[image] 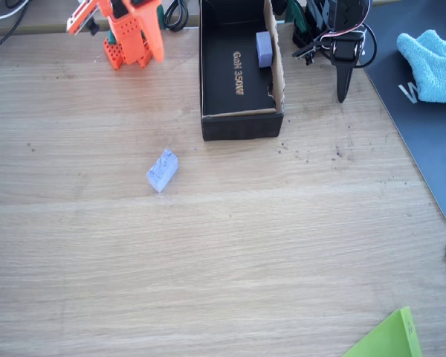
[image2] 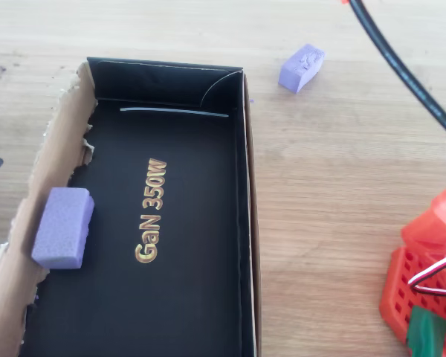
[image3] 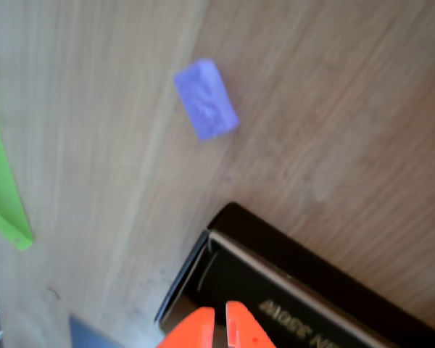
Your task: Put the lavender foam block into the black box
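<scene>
Wrist view: hand (image3: 220,326) looks down from above the black box's corner; its orange fingertips (image3: 192,332) sit nearly together with a thin slit between them, nothing pinched.
Lavender foam block: lies free on the bare wooden surface (image: 230,245), bumpy face up, clear of every edge (image: 162,170); overhead view has it just past the box's closed end wall (image2: 302,67); wrist view has it beyond the box corner, set askew (image3: 206,98).
Black box: open top, near the surface's far edge in the fixed view (image: 238,126); gold "GaN 350W" lettering on the floor (image2: 152,210).
Torn brown side flap: stands up along one long side (image2: 41,186); judged a lip the drop should avoid.
Second block: smoother, squarer purple foam block already inside, resting against the flap side (image2: 62,227); not the target.
Other items: dark mat (image: 424,134) with a blue cloth (image: 433,63) at the right edge of the surface; green sheet corner at the near edge (image: 390,338).
Why so placed: block well apart from the box wall, so the fingers should have room on both long sides.
Step in hand, judged: approach not begun; fingers must spread and turn to match the block's slant.
Risk, judged: light foam may skid if nudged by one finger first.
</scene>
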